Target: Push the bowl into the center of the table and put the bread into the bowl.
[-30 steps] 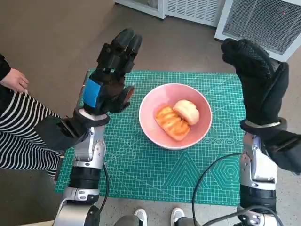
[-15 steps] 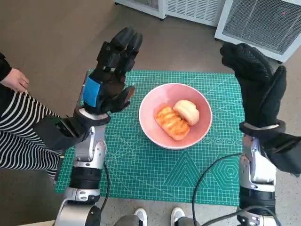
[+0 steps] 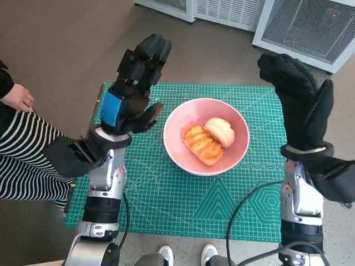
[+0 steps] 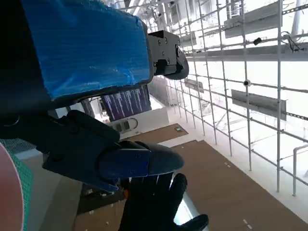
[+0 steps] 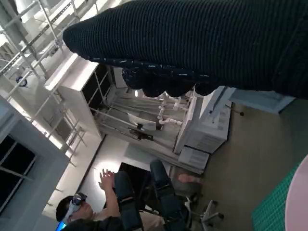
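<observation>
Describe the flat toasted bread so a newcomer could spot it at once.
Find the green mat on the table, then the pink bowl at its middle. Two breads lie inside, touching: the toasted bread is the flat, orange-brown, ridged piece on the robot's side, while the bun beside it is pale, round and smooth.

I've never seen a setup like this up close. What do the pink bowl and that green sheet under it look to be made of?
The pink bowl looks like smooth plastic or glazed ceramic: even colour with a soft sheen, so I can't tell which. The green sheet looks like a matte, rubbery cutting mat, since it lies flat and is printed with pale grid lines and shapes.
</observation>
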